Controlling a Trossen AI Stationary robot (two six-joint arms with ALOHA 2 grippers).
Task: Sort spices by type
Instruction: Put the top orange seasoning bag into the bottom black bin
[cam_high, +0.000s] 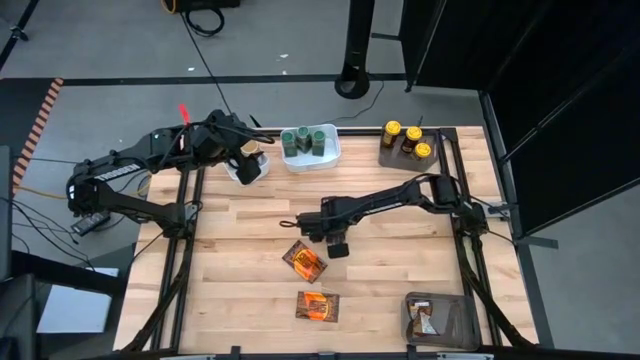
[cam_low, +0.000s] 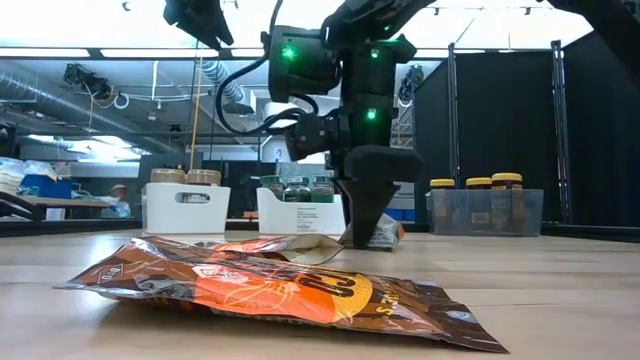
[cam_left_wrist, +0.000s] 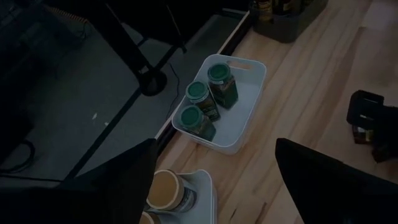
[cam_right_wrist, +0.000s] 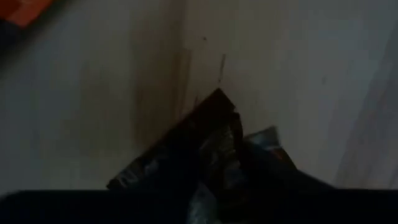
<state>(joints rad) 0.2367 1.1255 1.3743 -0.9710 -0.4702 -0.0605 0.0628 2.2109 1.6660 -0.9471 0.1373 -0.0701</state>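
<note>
Foil packet (cam_low: 375, 232) in right claw (cam_low: 368, 222)

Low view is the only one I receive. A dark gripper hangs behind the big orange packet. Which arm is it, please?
Observer: It is the right gripper; the high view shows its arm reaching in from the table's right side.
Operator: What lies under it?
Observer: A second foil packet, farther from the table's front edge than the near packet. The gripper is at its corner.
Operator: And where is the left arm?
Observer: The left gripper, jaws open, hovers over the white tub that holds the tan-lidded jars.
</note>
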